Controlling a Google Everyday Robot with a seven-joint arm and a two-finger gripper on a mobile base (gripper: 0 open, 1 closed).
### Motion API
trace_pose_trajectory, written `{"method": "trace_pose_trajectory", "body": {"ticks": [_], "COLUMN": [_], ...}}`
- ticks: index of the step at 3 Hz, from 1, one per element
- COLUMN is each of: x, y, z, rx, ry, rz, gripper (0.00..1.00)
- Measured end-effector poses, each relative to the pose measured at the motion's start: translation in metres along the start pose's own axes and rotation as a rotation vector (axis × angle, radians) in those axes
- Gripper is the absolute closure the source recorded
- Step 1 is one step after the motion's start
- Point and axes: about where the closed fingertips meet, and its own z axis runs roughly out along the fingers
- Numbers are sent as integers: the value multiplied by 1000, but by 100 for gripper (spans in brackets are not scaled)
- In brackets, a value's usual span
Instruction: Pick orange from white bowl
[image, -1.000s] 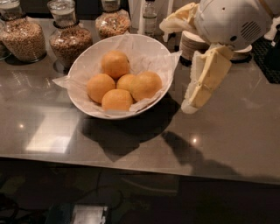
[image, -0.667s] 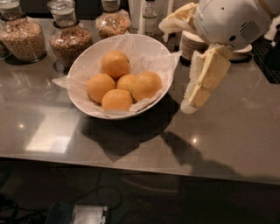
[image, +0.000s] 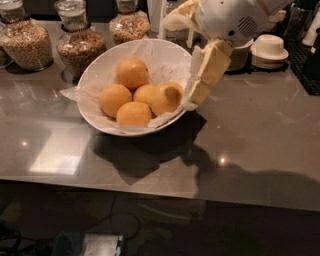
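Grain jars are seen back left on grey counter. White bowl, paper-lined, holds five fruits. The orange, paler w/ dark shadow, is lodged at pile's right edge, not yet lifted. Gripper hangs at bowl's right rim, just beside the orange; contact and open/closed state can't be told. Grasp & lift are judged as left to do. Stacked dishes are set far right.

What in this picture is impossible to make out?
1. Camera view: whether the end effector, at the white bowl's right rim, touches the orange; its own body hides that spot.
2. Camera view: the glass jars' tops, cut off by the upper edge.
3. Camera view: the fruits' undersides, hidden by each other and the paper.
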Motion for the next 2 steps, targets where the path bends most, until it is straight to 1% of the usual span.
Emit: {"method": "trace_pose_trajectory", "body": {"ticks": [1, 2], "x": [6, 34], "y": [-27, -37], "z": [24, 50], "rx": [-40, -93], "ry": [39, 123], "rz": [42, 145], "gripper": [0, 0]}}
